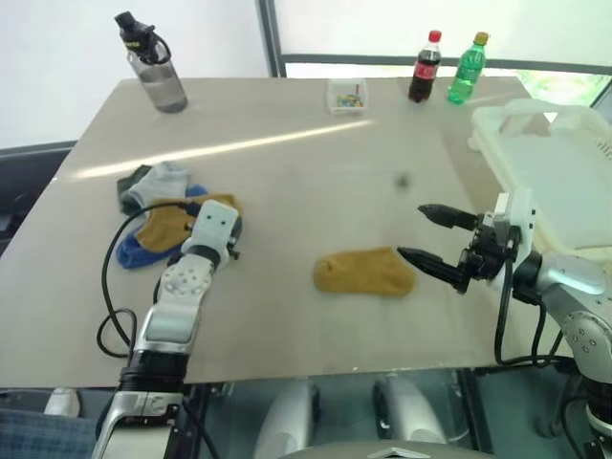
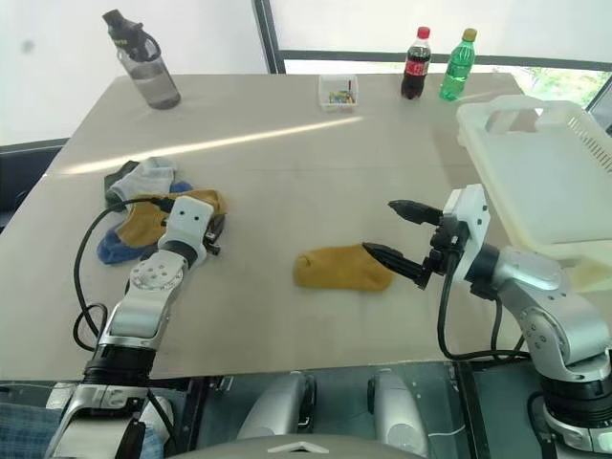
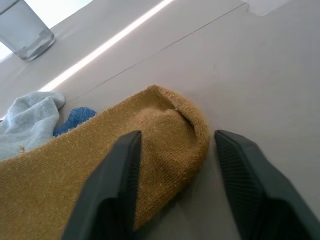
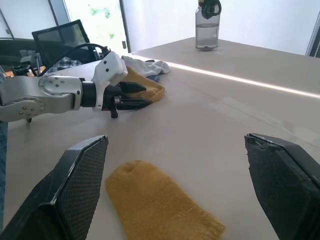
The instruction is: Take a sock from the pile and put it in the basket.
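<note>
Left gripper (image 3: pixel 175 165): at the pile near the table's left edge, fingers parted, one finger (image 3: pixel 117 185) lying on a mustard-yellow sock (image 3: pixel 100 165) of the pile, the other finger on the bare table just past the sock's rounded end; the fabric sits between them but I cannot tell whether it is pinched.
Right gripper (image 1: pixel 432 236): hovering over the table toward the right edge, fingers spread wide with nothing between them, pointing toward the lone sock.
Pile (image 1: pixel 158 215): heap of loose socks near the left edge; a light grey sock (image 1: pixel 158 182) and a dark one lie on the far side, a blue sock (image 1: pixel 134 251) on the near side, the mustard one on top under the left gripper.
Lone sock (image 1: pixel 365 272): a second mustard-yellow sock lying flat toward the near middle of the table, just beside the right gripper's lower finger, apart from the pile.
Basket (image 1: pixel 555 177): cream-white, at the table's right edge, handle cut-out facing the far side; well apart from the pile.
Far edge: a grey water bottle (image 1: pixel 158 67) toward the far left corner, a small clear box (image 1: pixel 346 95) at the middle, a cola bottle (image 1: pixel 425 67) and a green bottle (image 1: pixel 467 68) beside it.
Table (image 1: pixel 287 163): pale beige top.
</note>
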